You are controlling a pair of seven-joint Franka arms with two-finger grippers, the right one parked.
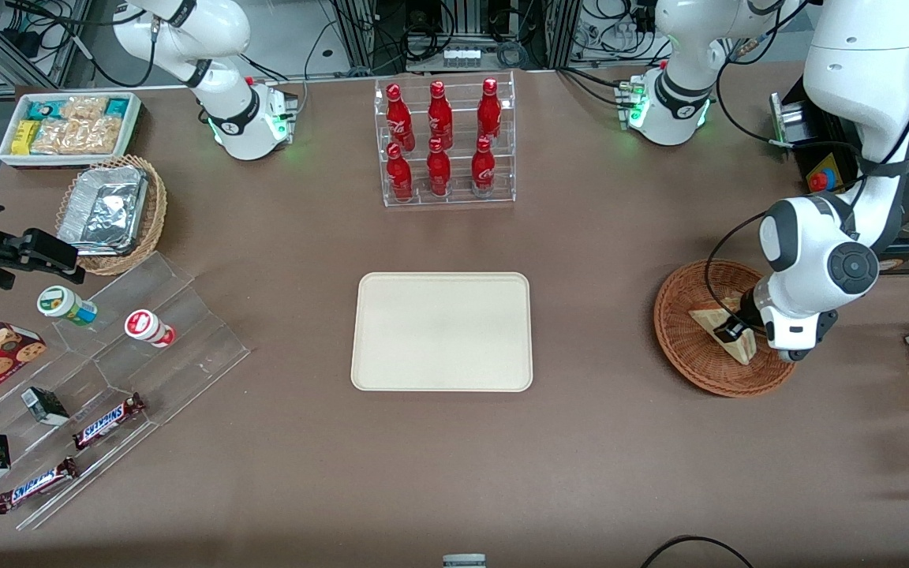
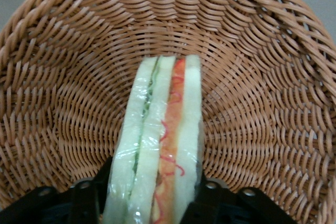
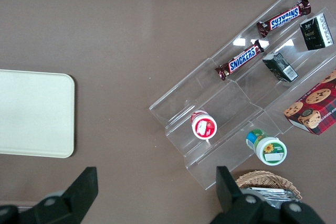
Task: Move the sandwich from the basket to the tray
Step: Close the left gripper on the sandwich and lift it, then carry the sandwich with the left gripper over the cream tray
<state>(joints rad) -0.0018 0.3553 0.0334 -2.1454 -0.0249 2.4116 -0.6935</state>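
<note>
We see the small three-cornered bread sandwich [image 1: 727,330] lying in the round reddish-brown woven basket [image 1: 683,339], toward the working arm's end of the table, with the left arm's gripper [image 1: 731,330] down in the basket around it, one finger on each side. The flat cream tray [image 1: 443,331] sits well apart from the basket, mid-table. The clear rack of red bottles [image 1: 445,142] stands farther from the front camera than the tray.

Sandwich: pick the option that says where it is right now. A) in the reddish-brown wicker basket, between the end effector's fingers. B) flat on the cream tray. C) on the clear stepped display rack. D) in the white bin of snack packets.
A: the sandwich stands on edge in the basket, with the end effector closed on it; the tray holds nothing.
</note>
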